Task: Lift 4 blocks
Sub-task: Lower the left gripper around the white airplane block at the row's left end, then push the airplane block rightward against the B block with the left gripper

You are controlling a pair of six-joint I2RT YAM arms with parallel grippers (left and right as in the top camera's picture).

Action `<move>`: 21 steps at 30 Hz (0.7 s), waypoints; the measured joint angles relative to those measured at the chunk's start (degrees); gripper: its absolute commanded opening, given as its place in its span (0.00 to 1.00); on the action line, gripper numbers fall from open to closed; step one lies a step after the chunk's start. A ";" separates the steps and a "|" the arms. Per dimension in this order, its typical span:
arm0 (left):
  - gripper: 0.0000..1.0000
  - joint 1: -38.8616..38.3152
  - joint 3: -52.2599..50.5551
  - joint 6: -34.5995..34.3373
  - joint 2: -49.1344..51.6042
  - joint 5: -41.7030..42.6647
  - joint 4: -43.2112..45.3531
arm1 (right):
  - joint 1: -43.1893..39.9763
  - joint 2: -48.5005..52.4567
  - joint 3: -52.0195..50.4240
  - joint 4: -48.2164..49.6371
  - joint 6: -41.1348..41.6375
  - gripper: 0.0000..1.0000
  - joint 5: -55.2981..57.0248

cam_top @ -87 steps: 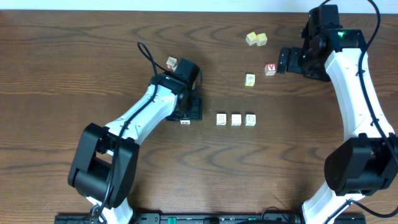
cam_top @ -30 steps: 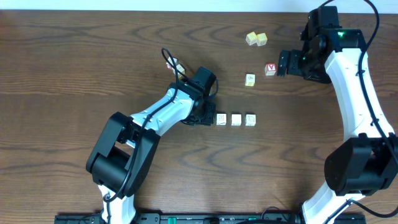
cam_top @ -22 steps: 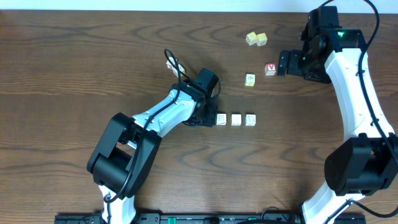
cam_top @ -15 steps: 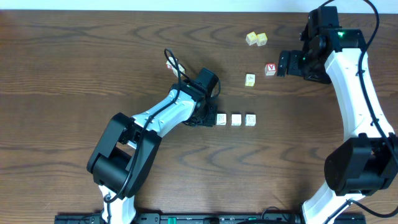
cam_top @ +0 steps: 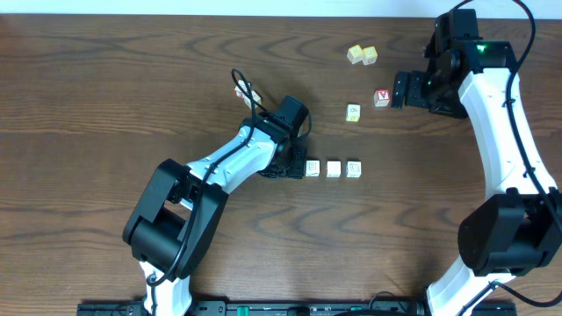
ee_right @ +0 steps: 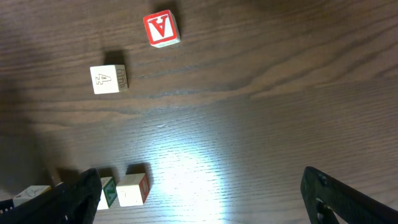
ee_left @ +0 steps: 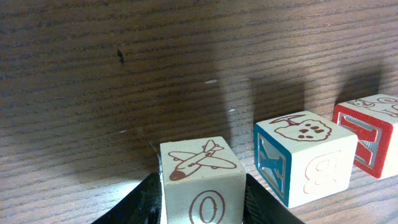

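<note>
A cream block (ee_left: 200,180) with an airplane on top and an "O" on its front stands on the wood between my left gripper's (ee_left: 200,208) black fingers (ee_left: 144,200). The jaws are open, close beside it on both sides. To its right stand a blue-sided block (ee_left: 305,158) and a red-sided block (ee_left: 373,140). From overhead, three blocks form a row (cam_top: 313,168), (cam_top: 334,168), (cam_top: 353,168). The left gripper (cam_top: 288,165) sits at the row's left end and hides the airplane block. My right gripper (ee_right: 205,205) hangs wide open and empty, far from the row.
Near the right gripper (cam_top: 399,88) lie a red-faced cube (cam_top: 381,97) and a pale cube (cam_top: 352,112). Two pale yellow cubes (cam_top: 361,55) sit at the back. Another small cube (cam_top: 240,90) lies behind the left arm, by its cable.
Since the earliest frame the left arm has swung right, bringing its block up to the row's left end. Over the last second it has barely moved. The right arm is still.
</note>
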 measured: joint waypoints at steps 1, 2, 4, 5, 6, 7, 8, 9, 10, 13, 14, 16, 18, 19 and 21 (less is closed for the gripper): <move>0.40 0.00 0.00 0.00 0.00 0.00 0.00 | 0.00 0.02 0.00 0.00 0.00 0.99 0.00; 0.40 0.00 0.00 0.00 0.00 -0.02 -0.02 | 0.00 0.00 0.00 0.00 0.00 0.99 0.00; 0.40 0.00 0.00 -0.02 0.00 0.00 0.00 | 0.00 0.00 0.00 0.00 0.00 0.99 0.00; 0.40 0.00 0.00 -0.33 0.00 0.02 0.00 | 0.00 0.02 0.00 0.00 0.00 0.99 0.00; 0.40 0.00 0.00 -0.66 0.00 0.00 0.00 | 0.00 0.00 0.00 0.00 0.00 0.99 0.00; 0.40 0.00 0.00 -1.03 0.00 0.00 0.02 | 0.00 0.02 0.00 0.00 0.00 0.99 0.00; 0.40 0.00 0.00 -1.31 0.00 0.02 0.11 | 0.00 0.00 0.00 0.00 0.00 0.99 0.00; 0.40 0.00 0.00 -1.53 0.00 0.02 0.17 | 0.00 0.02 0.00 0.00 0.00 0.99 0.00; 0.39 0.00 0.00 -1.97 0.00 0.00 0.37 | 0.00 0.02 0.00 0.00 0.00 0.99 0.00; 0.34 0.00 0.00 -2.95 0.00 0.02 0.66 | 0.00 0.00 0.00 0.00 0.00 0.99 0.00; 0.33 0.00 0.00 -3.10 0.00 0.00 0.81 | 0.00 0.02 0.00 0.00 0.00 0.99 0.00; 0.33 0.00 0.00 -3.74 -0.11 0.00 0.98 | 0.00 0.02 0.00 0.00 0.00 0.99 0.00; 0.33 0.00 0.00 -3.82 -0.20 0.00 1.03 | 0.00 0.00 0.00 -0.02 0.00 0.99 0.00; 0.33 0.00 0.00 -3.89 -0.20 0.00 1.03 | 0.00 0.02 0.00 -0.02 0.00 0.99 0.00; 0.33 0.00 0.00 -4.04 -0.20 0.00 1.03 | 0.00 0.02 0.00 -0.02 0.00 0.99 0.00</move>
